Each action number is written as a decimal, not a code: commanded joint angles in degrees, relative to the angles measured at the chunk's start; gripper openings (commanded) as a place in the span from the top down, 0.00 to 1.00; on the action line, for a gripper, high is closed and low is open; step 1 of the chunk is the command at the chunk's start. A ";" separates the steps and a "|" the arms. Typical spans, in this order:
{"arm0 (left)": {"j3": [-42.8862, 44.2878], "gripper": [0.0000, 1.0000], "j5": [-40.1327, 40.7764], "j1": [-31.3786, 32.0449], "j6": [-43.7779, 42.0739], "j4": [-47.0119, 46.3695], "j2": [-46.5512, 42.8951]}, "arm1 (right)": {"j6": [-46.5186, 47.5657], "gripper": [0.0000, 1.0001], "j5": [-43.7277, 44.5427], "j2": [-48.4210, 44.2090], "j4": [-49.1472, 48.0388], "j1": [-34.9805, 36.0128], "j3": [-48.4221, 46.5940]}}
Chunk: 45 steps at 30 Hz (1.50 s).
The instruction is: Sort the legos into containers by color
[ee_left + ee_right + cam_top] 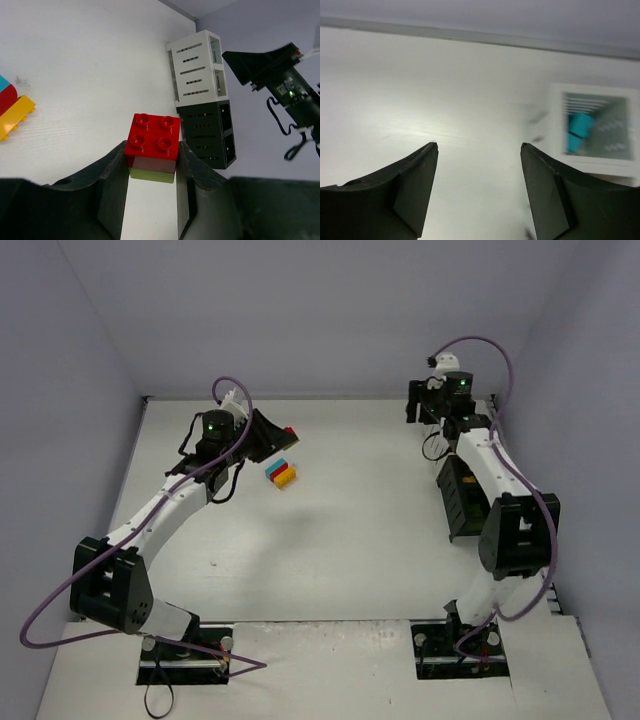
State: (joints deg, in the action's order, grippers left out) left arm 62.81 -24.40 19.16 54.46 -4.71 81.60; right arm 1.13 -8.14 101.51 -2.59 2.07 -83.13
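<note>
One red lego sits clamped between jaws of the left gripper

- No text, label, brand or number can be read in any of the three views.
- The studs on the red lego are too blurred to show any lettering.
</note>
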 commanded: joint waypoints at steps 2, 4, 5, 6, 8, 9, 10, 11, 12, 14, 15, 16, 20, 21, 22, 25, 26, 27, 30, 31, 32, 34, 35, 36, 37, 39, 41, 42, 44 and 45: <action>4.69 0.95 -1.35 0.27 0.30 -3.46 0.05 | 2.04 0.37 -8.02 -12.56 -7.42 10.22 6.30; 4.78 0.95 -1.44 0.35 1.09 -3.99 0.31 | 1.51 0.37 -10.23 -16.07 -9.18 13.82 8.94; 4.87 0.94 -1.44 0.27 1.44 -4.17 0.49 | 1.16 0.37 -10.40 -16.95 -9.88 17.50 10.08; 4.87 0.94 -1.52 0.35 2.14 -4.60 0.57 | 0.99 0.36 -10.75 -18.62 -10.59 19.36 12.27; 4.87 0.94 -1.70 0.27 2.76 -4.96 0.49 | 0.20 0.36 -9.96 -20.12 -12.69 24.36 13.95; 4.70 0.94 -1.79 0.35 3.02 -5.22 0.40 | -0.50 0.36 -10.31 -21.00 -13.83 25.69 15.44; 4.69 0.94 -1.79 0.35 3.89 -5.66 0.31 | -1.55 0.36 -10.75 -21.27 -16.02 26.66 15.98; 4.52 0.94 -1.88 0.35 4.34 -6.10 0.22 | -2.87 0.36 -11.02 -21.44 -17.00 27.63 16.42; 4.26 0.94 -1.88 0.35 5.30 -6.80 0.14 | -3.14 0.36 -11.19 -21.27 -18.05 29.56 16.51; 3.99 0.94 -2.14 0.35 6.27 -7.59 -0.04 | -3.23 0.36 -10.58 -20.75 -18.85 30.97 16.25; 3.73 0.94 -2.14 0.35 7.23 -8.38 -0.30 | -3.24 0.36 -10.75 -19.96 -19.64 32.03 15.81; 3.64 0.94 -2.14 0.35 7.68 -8.56 -0.39 | -3.32 0.37 -11.02 -19.43 -19.99 32.56 15.46; 3.03 0.94 -2.05 0.70 9.61 -10.14 -0.83 | -3.23 0.37 -11.19 -17.50 -21.84 34.58 13.79; 2.85 0.94 -1.88 0.79 10.31 -10.75 -0.92 | -3.24 0.37 -11.37 -16.53 -22.45 34.85 13.35; 2.76 0.94 -1.70 0.97 10.58 -10.93 -0.92 | -3.15 0.37 -11.37 -16.09 -22.63 35.37 12.30; 2.15 0.94 -1.44 1.23 11.46 -12.16 -1.10 | -2.80 0.39 -11.28 -14.42 -22.81 36.08 10.89; 1.88 0.94 -1.44 1.41 11.64 -12.51 -1.10 | -2.62 0.40 -11.11 -14.15 -22.98 36.51 10.36; 1.79 0.94 -1.44 1.50 12.07 -12.95 -1.10 | -2.53 0.41 -10.58 -13.63 -23.16 36.61 10.19; 1.27 0.94 -1.09 1.93 12.34 -13.57 -1.36 | -2.44 0.44 -9.44 -12.75 -23.77 36.69 9.48; 1.09 0.94 -0.82 2.02 12.34 -13.57 -1.53 | -2.44 0.44 -9.00 -12.66 -24.04 36.69 9.39; 0.92 0.94 -0.73 1.94 12.34 -13.66 -1.62 | -2.44 0.44 -8.91 -12.57 -24.30 36.69 9.31; 0.56 0.94 -0.56 2.11 12.34 -13.83 -1.89 | -2.36 0.44 -8.47 -12.04 -24.66 36.69 8.87; 0.48 0.94 -0.56 2.11 12.43 -14.01 -1.89 | -2.36 0.44 -8.38 -11.69 -24.74 36.69 8.60; 0.39 0.94 -0.56 2.11 12.52 -14.10 -1.80 | -2.27 0.44 -8.21 -11.52 -24.83 36.78 8.34; 0.30 0.94 -0.64 2.02 12.69 -14.27 -1.80 | -2.18 0.46 -7.51 -11.25 -24.92 36.70 8.25; 0.12 0.94 -1.00 2.11 13.22 -14.80 -1.71 | -2.09 0.48 -7.07 -10.99 -25.70 36.78 8.16; -0.05 0.94 -1.26 2.29 13.39 -15.15 -1.62 | -1.92 0.52 -6.89 -10.38 -26.06 36.70 7.90; -0.05 0.94 -1.35 2.29 13.48 -15.24 -1.71 | -1.92 0.54 -6.71 -10.20 -26.06 36.69 7.64; -0.23 0.94 -1.35 2.46 13.57 -15.24 -1.71 | -1.92 0.57 -6.01 -10.11 -27.28 36.69 7.90; -0.31 0.94 -1.61 2.55 13.66 -15.24 -1.80 | -1.83 0.58 -6.01 -9.93 -27.55 36.69 7.90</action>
State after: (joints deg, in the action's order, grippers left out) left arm 61.87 -25.02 21.06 67.24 -14.98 82.48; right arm -1.26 -15.77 92.07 -22.68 38.63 -72.23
